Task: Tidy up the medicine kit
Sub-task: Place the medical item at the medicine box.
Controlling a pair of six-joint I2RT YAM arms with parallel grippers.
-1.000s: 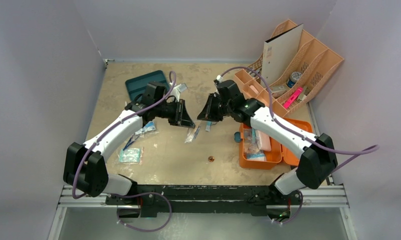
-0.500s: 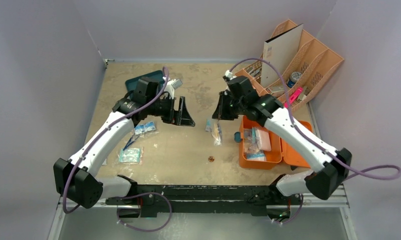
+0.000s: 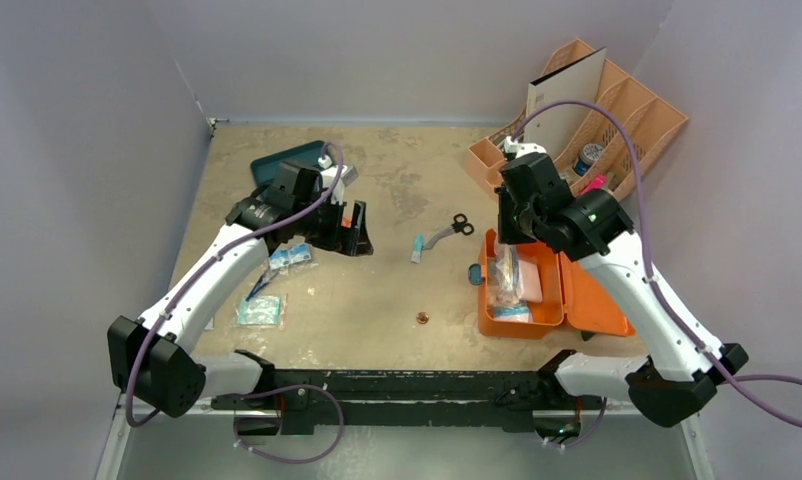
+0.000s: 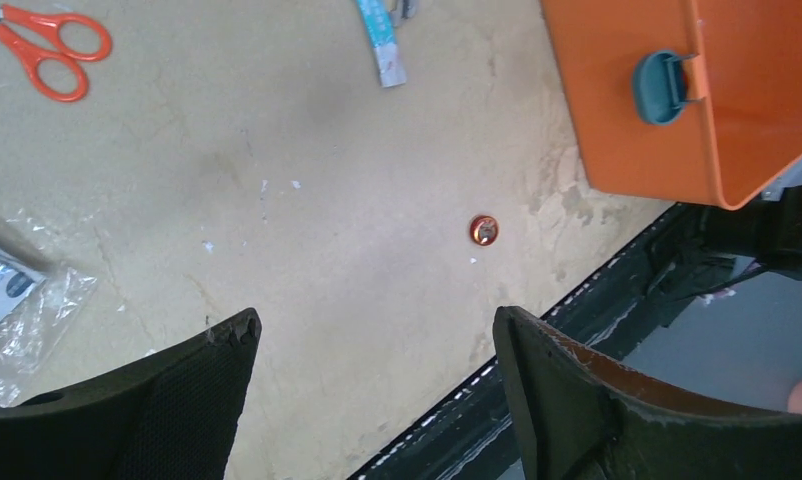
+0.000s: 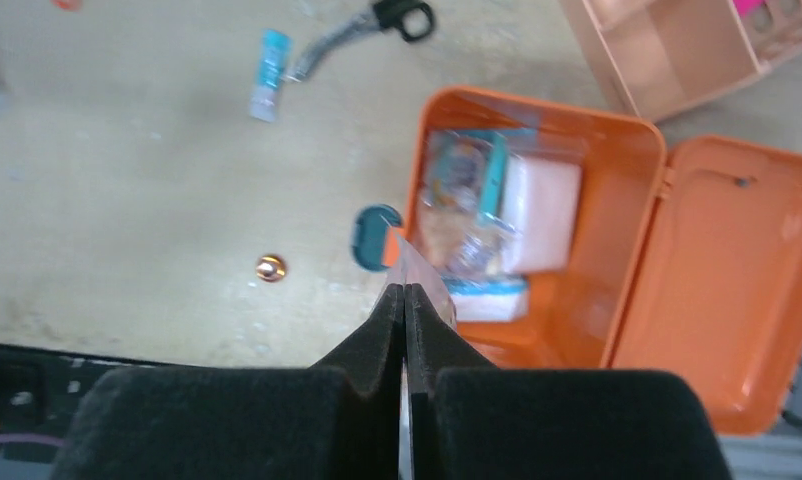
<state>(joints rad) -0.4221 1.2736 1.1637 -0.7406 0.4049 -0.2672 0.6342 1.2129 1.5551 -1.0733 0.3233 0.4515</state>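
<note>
Kit, look: the medicine kit point(image 3: 522, 325) is a bright orange case with rounded corners. Its lid point(image 3: 599, 300) lies open to the right, and a grey-blue latch point(image 3: 474, 274) sits on the left wall.
Kit, place: it sits on the near right part of the table point(image 3: 377, 290), nearer than the peach organizer point(image 3: 617, 120) and below the right arm's wrist.
Kit, contents: a pale pink block point(image 5: 542, 215) lies against clear-wrapped packets, with a teal-and-white packet point(image 5: 487, 297) at the near end.
Right gripper point(image 5: 405, 290): its fingers are pressed together on the top edge of a clear packet point(image 3: 505, 270), which hangs over the left side of the kit.
Left gripper point(image 4: 375, 322): its jaws are spread wide with nothing between them, above bare table left of centre.
Top view alone: it shows the dark teal tray point(image 3: 287, 165) at the far left and two blue-printed packets point(image 3: 260, 310) beside the left arm.
Left wrist alone: it shows orange-handled scissors point(image 4: 42, 45), crumpled clear wrapping point(image 4: 22, 310) at the left edge, and the kit's outer wall with the latch seen from outside.
Right wrist alone: it looks straight down into the open kit, somewhat blurred.
All three views: a small copper-coloured disc point(image 3: 422, 319) lies to the near left of the kit, and a teal tube point(image 3: 416, 248) lies farther out.
Top and right wrist: black-handled scissors point(image 3: 449, 231) lie just beside the tube.
</note>
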